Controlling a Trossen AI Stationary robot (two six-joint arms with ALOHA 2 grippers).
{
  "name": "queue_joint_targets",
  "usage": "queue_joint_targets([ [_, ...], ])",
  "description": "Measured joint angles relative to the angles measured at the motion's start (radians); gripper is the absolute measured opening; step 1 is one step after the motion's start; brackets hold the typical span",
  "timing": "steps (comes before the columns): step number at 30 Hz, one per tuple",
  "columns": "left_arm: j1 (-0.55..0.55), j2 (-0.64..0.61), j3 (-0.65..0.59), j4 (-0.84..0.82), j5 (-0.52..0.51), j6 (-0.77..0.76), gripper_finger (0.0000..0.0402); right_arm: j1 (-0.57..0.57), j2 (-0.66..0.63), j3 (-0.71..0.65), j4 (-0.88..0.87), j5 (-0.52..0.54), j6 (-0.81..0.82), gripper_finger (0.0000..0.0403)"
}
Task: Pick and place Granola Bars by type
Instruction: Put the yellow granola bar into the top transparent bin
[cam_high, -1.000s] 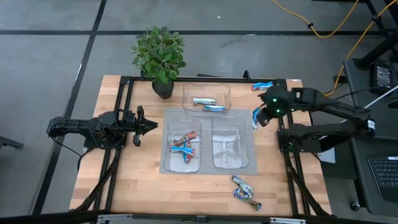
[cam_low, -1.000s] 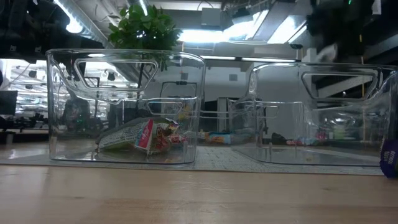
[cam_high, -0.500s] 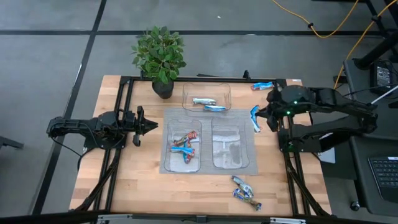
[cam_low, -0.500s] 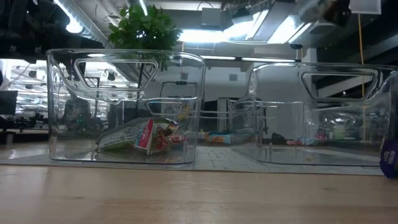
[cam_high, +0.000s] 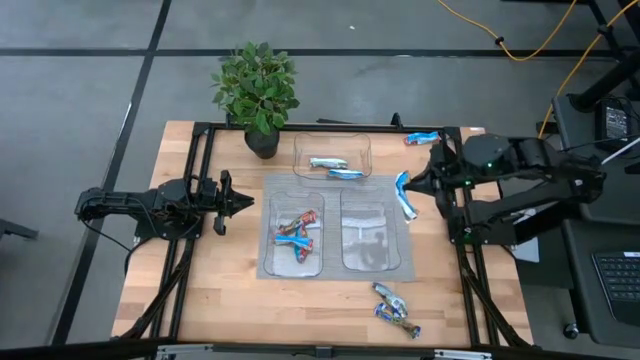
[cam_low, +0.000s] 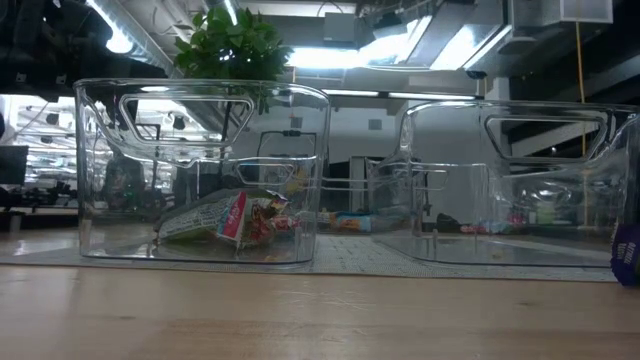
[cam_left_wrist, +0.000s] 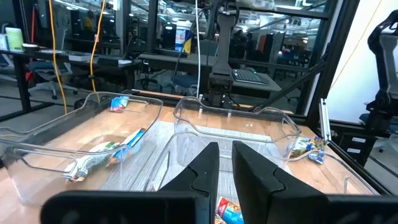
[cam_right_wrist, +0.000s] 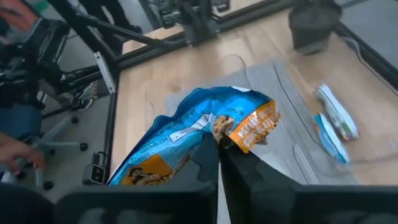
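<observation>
My right gripper (cam_high: 413, 186) (cam_right_wrist: 218, 149) is over the right edge of the grey mat, shut on a bright blue bar with orange print (cam_high: 403, 195) (cam_right_wrist: 199, 130). Several bright blue and red bars (cam_high: 297, 233) (cam_low: 232, 218) lie in the near left clear tray. Two pale bars (cam_high: 333, 167) (cam_left_wrist: 112, 152) lie in the far tray. Dark crinkly bars (cam_high: 396, 309) lie on the wood near the front edge. One blue bar (cam_high: 421, 138) lies at the far right corner. My left gripper (cam_high: 242, 202) (cam_left_wrist: 225, 167) waits shut, left of the trays. My right gripper pinches the bright blue bar between its two fingers at the wrapper's long edge nearer the far end. The fingers (cam_right_wrist: 205, 163) come slanting down from the table's right and lie across the bar. The bar is lifted clear above the mat.
The near right clear tray (cam_high: 372, 262) (cam_low: 600, 180) stands beside the gripper with no bar in it. A potted plant (cam_high: 258, 88) stands at the far edge, left of the far tray (cam_high: 300, 152). A grey mat (cam_high: 335, 272) lies under the near trays.
My right gripper has moved a little toward the table's left edge and turned, carrying the blue bar from beside the mat to above its right edge. The bar stays held, now lying more across the picture's slant.
</observation>
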Motion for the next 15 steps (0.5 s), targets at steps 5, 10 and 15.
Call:
queue_joint_targets([
  [5,0.000,0.000,0.000,0.000,0.000,0.000,0.0041,0.009,0.125,0.187,-0.088,-0.003,-0.068,0.0010],
  [10,0.000,0.000,0.000,0.000,0.000,0.000,0.0042,0.009,0.228,0.344,-0.214,0.019,-0.142,0.0010],
  [15,0.000,0.000,0.000,0.000,0.000,0.000,0.0038,0.000,0.271,0.372,-0.245,0.031,-0.180,0.0010],
])
